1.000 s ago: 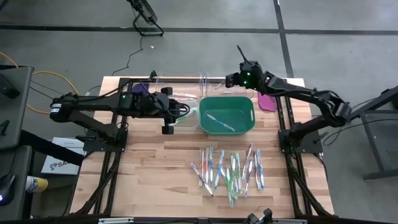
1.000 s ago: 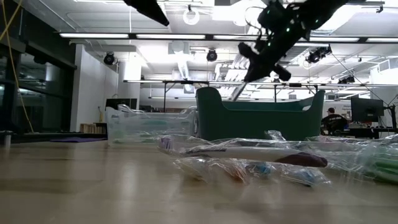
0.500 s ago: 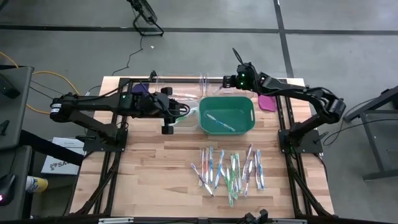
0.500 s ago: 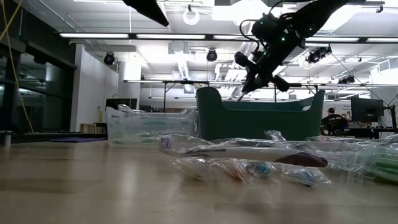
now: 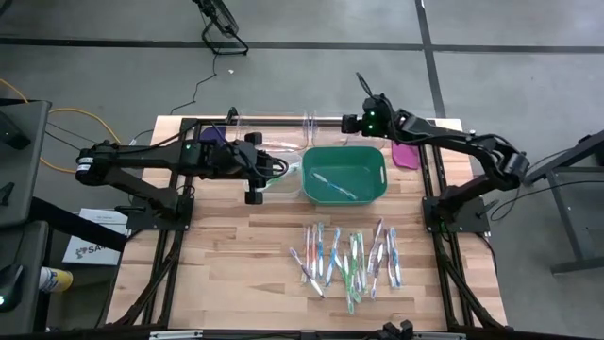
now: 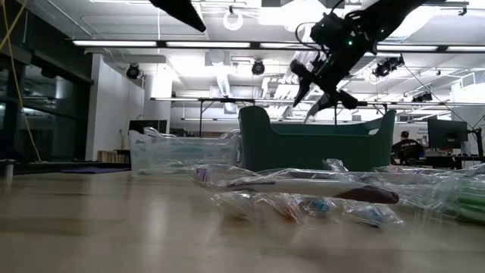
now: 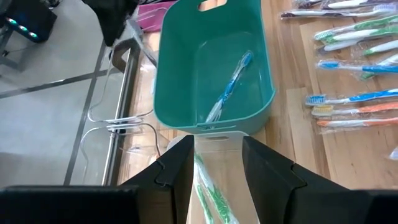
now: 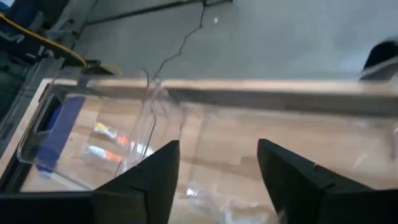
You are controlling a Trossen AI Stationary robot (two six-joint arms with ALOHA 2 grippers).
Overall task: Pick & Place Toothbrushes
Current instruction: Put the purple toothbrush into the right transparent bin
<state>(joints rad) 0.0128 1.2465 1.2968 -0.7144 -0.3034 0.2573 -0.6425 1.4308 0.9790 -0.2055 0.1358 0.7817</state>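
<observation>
Currently your right gripper, fingers apart and empty, hovers behind the green bin holding one blue toothbrush; your left gripper, likewise apart, waits beside it.

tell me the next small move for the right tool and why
Probably swing the right tool toward the loose toothbrushes at the near side of the table and lower over one. Its fingers are open and hold nothing, it hangs above the clear bin behind the green bin, which holds just one blue toothbrush, and many lie unpicked. The left tool waits beside the bin.
</observation>
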